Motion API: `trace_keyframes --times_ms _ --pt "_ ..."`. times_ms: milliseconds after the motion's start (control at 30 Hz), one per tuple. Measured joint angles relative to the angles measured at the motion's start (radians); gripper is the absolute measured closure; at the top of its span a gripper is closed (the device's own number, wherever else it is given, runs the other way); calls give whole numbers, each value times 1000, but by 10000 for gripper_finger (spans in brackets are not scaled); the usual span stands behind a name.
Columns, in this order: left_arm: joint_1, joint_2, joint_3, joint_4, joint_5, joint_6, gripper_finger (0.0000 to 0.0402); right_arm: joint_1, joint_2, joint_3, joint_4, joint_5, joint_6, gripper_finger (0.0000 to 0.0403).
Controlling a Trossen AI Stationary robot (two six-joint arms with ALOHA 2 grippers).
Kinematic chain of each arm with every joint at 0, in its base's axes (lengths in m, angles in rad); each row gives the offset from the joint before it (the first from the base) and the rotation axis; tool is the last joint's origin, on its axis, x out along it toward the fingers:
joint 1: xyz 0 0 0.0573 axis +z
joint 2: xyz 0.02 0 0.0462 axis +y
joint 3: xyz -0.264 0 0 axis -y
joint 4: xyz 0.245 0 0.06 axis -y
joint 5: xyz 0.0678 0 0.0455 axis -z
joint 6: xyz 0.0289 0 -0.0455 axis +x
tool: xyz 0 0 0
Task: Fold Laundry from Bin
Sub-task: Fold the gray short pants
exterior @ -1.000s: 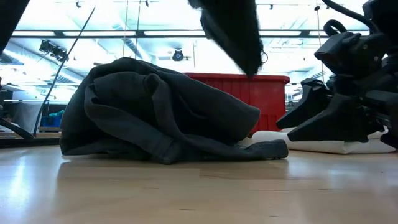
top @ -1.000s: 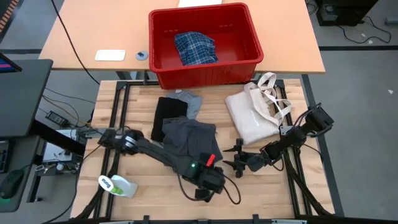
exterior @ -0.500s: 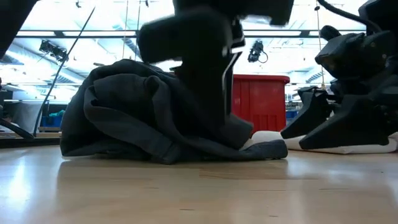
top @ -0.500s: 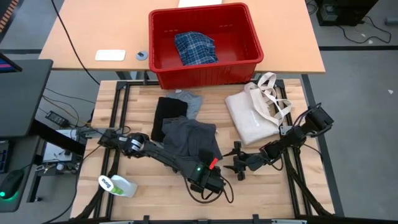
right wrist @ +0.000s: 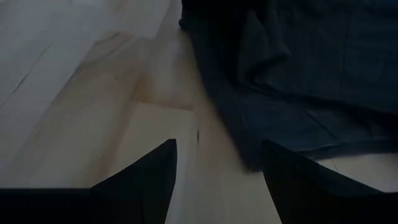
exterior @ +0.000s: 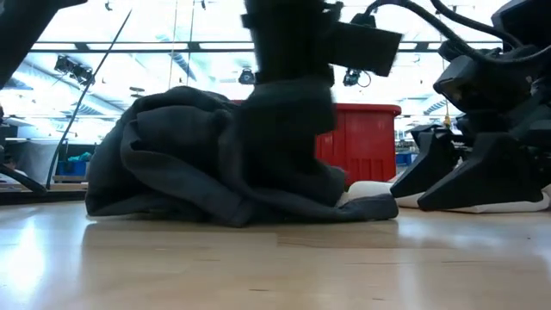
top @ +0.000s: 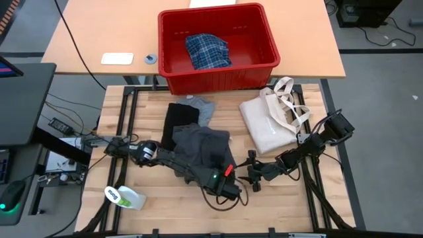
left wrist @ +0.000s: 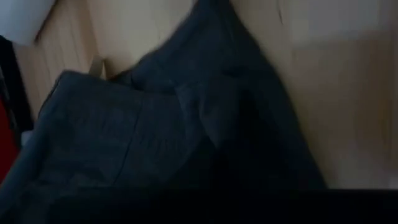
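**Left gripper closing on the dark grey garment at centre frame**

You are looking at the dark grey garment (top: 203,149) lying crumpled at the centre of the high view, just below the black garment (top: 179,123) and light grey T-shirt (top: 204,108). The blue plaid shirt (top: 207,50) is sitting in the red bin (top: 170,39) at upper centre. Your left gripper (top: 225,173) is pressing its fingers together on the dark grey garment's lower right edge. Your right gripper (top: 253,173) is waiting just beside it with fingers apart, holding nothing. The cream tote bag (top: 268,124) is lying at centre right.
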Motion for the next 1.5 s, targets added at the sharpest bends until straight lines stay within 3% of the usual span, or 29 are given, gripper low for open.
trace_keyframes --times_ms 233,467,600,833,1000,1233,1500 --pt "10 -22 1 274 2 35 388 -3 0 0 -2 -17 1 165" --pt "25 -41 1 318 -23 65 389 -13 0 0 -15 -13 -7 165" --pt "20 -80 1 289 -25 53 389 2 -19 0 -81 117 -8 168" --pt "15 -111 1 214 -8 -50 389 77 -199 0 -310 284 73 188" --pt "16 -111 1 210 38 -87 390 60 -241 0 -448 513 202 204" --pt "16 -111 1 219 42 -102 390 -41 -83 -1 -373 366 202 207" --pt "77 -107 1 355 66 -218 380 -32 32 -2 -124 258 171 208"
